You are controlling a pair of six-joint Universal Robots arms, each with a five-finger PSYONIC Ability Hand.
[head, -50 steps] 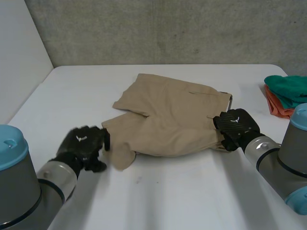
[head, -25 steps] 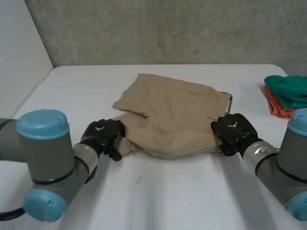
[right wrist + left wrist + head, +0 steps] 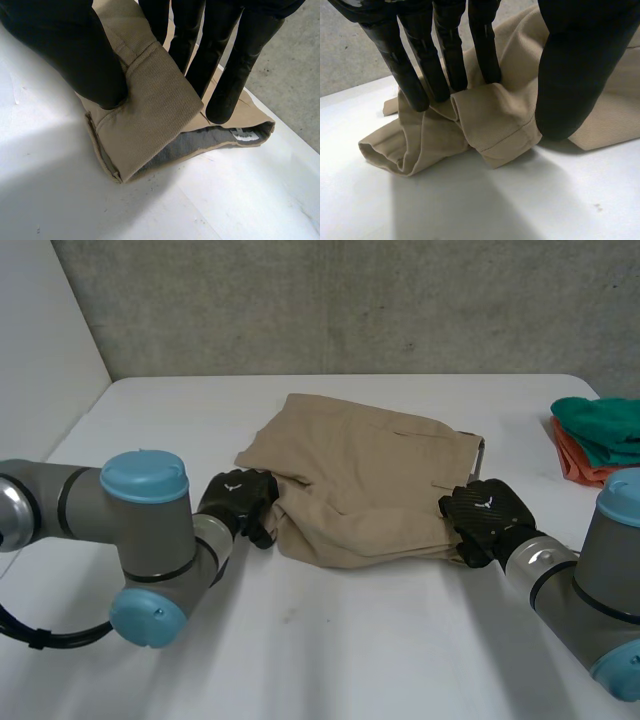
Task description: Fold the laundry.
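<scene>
White table [image 3: 350, 660] before a grey concrete wall [image 3: 350, 300]: beige shorts [image 3: 360, 475] are lying partly folded around the table's middle. My left hand [image 3: 238, 502] is pinching a leg hem on the side toward the table's left edge, with fingers [image 3: 482, 45] and thumb clamping the bunched cloth. My right hand [image 3: 487, 515] is pinching the waistband corner between thumb and fingers [image 3: 240, 65], and grey lining is showing beneath. Green cloth [image 3: 605, 425] is resting on orange cloth [image 3: 575, 462] at the table's right edge.
</scene>
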